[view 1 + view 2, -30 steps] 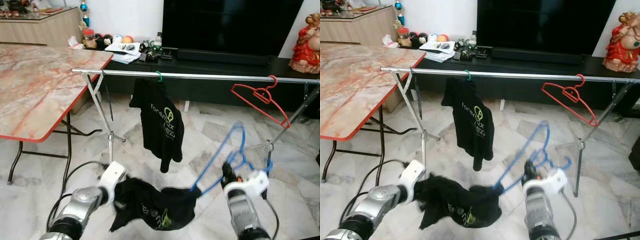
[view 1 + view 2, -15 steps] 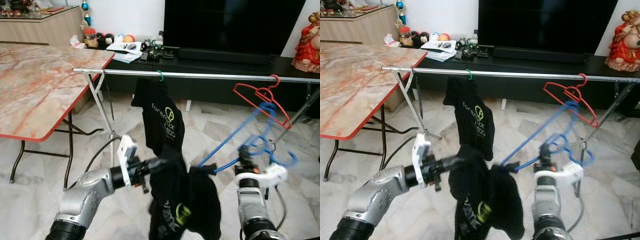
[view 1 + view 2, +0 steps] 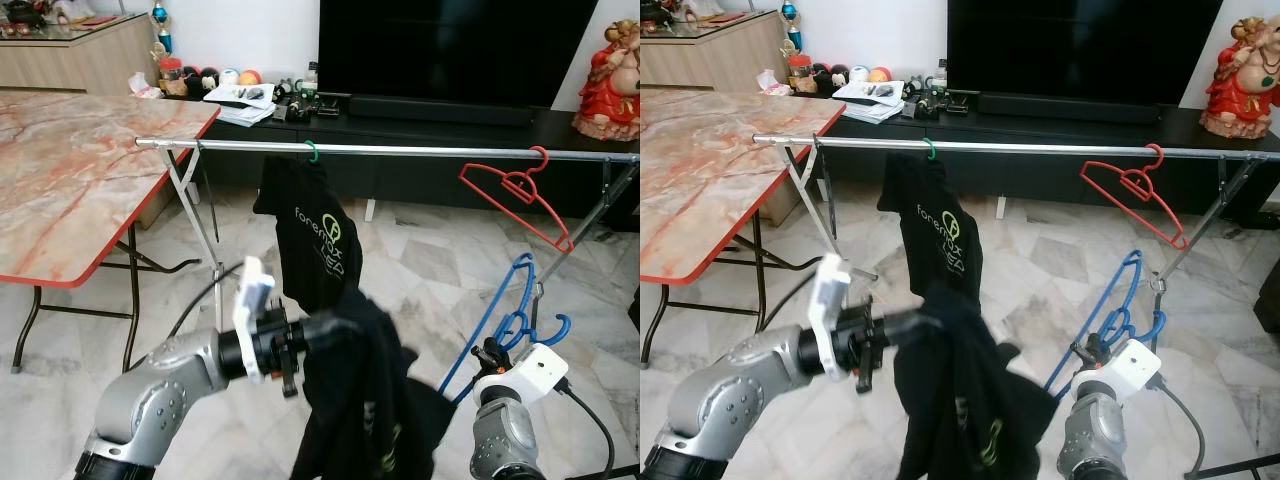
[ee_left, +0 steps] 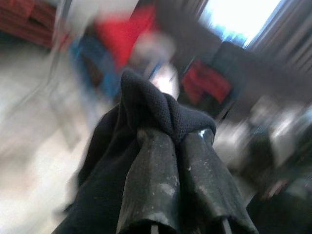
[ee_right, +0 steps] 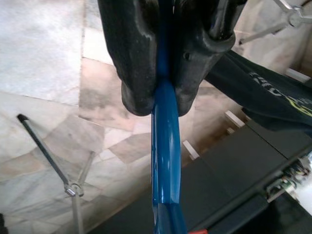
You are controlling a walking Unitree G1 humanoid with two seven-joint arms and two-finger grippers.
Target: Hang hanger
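A steel rail (image 3: 420, 151) runs across the room in front of me. A black shirt (image 3: 316, 235) hangs from it on a green hook, and a bare red hanger (image 3: 520, 189) hangs further right. My left gripper (image 3: 312, 334) is shut on a second black shirt (image 3: 358, 410), which droops below the rail. In the left wrist view its fingers (image 4: 155, 181) pinch a fold of that fabric (image 4: 146, 107). My right gripper (image 5: 163, 92) is shut on a blue hanger (image 3: 507, 308), held upright at lower right. The hanger's low end meets the held shirt.
A marble table with a red edge (image 3: 70, 170) stands at my left. A black TV cabinet (image 3: 470, 125) with a TV runs along the back wall, with a red statue (image 3: 605, 70) on its right end. The rack's crossed legs (image 3: 205, 235) and cables stand on the tiled floor.
My left gripper has lifted the held shirt from near the floor to below the rail. The blue hanger rose toward the red hanger, then came down and turned upright.
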